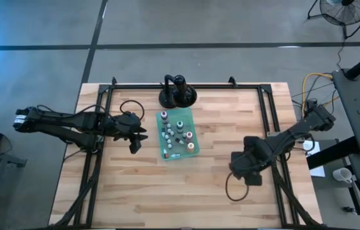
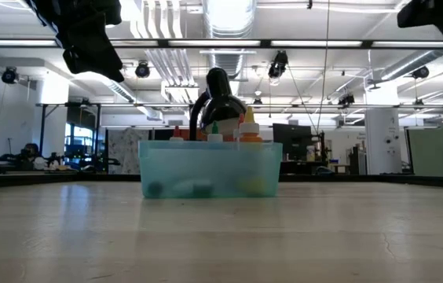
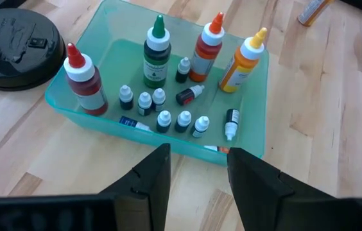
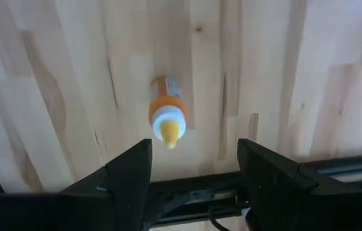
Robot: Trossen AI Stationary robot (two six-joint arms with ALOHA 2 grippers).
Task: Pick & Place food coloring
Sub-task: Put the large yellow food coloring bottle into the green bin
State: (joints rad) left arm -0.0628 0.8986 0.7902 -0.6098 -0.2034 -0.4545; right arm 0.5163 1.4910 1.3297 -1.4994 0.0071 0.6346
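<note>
left gripper (image 3: 197, 176): hovering left of tray, jaws spread, gripping nothing
right gripper (image 4: 194, 170): hanging lower right, jaws spread over one orange bottle (image 4: 166, 110) standing on table (image 1: 135, 191)
food coloring (image 3: 168, 106): sitting in teal tray (image 3: 251, 122), centre frame

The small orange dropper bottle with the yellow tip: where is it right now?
In the right wrist view the small orange dropper bottle stands upright on the bare wooden table, below the open right gripper, outside the teal tray.

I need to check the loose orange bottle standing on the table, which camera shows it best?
The right wrist view: the orange bottle stands on bare wood, between the open right gripper fingers. The left wrist view only catches its edge; the high and low views do not show it.
</note>
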